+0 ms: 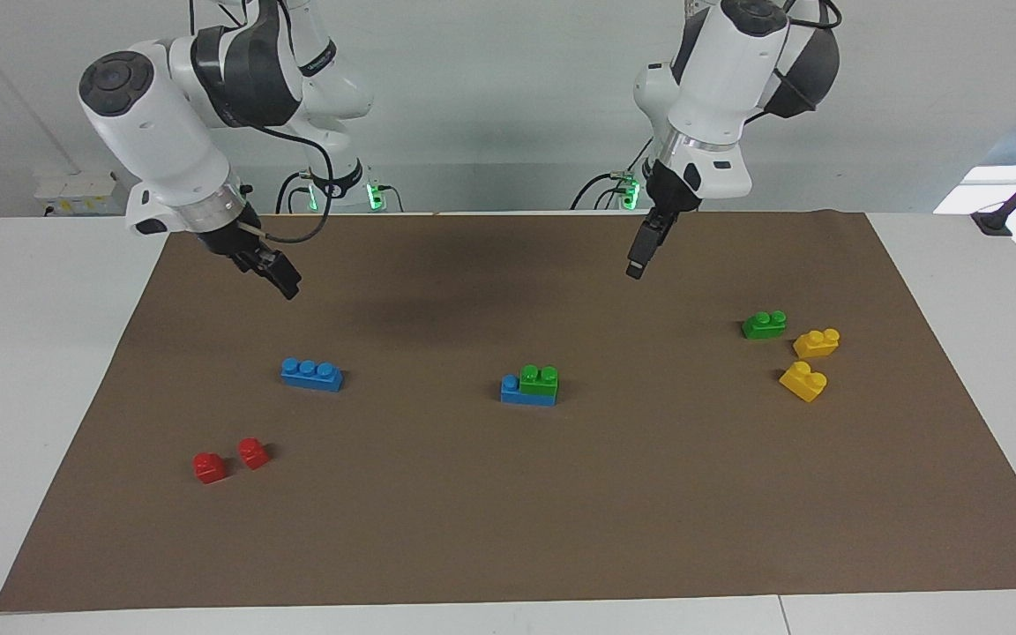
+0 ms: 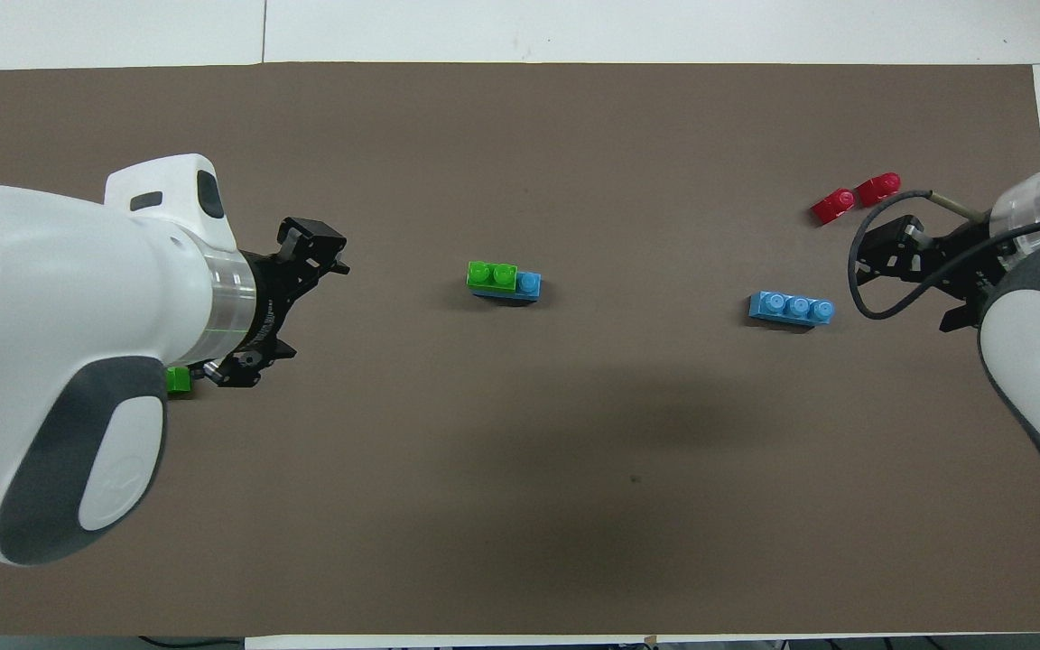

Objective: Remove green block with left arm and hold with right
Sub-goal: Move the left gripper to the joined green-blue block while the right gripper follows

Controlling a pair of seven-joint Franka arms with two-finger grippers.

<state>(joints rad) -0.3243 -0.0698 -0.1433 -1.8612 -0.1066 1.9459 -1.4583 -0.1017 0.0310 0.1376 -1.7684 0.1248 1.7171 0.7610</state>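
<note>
A green block (image 1: 539, 379) sits stacked on one end of a blue brick (image 1: 521, 394) at the middle of the brown mat; the pair also shows in the overhead view (image 2: 492, 274). A second green block (image 1: 764, 324) lies loose toward the left arm's end, mostly hidden under the left arm in the overhead view (image 2: 179, 379). My left gripper (image 1: 638, 265) hangs in the air over the mat, about midway between its front and back, empty; it also shows from above (image 2: 290, 302). My right gripper (image 1: 283, 282) hangs empty over the mat near the right arm's end, above a lone blue brick (image 2: 791, 308).
Two yellow bricks (image 1: 817, 342) (image 1: 803, 381) lie beside the loose green block. Two small red bricks (image 1: 209, 466) (image 1: 253, 452) lie farther from the robots than the lone blue brick (image 1: 312, 374). The brown mat (image 1: 508, 529) covers the white table.
</note>
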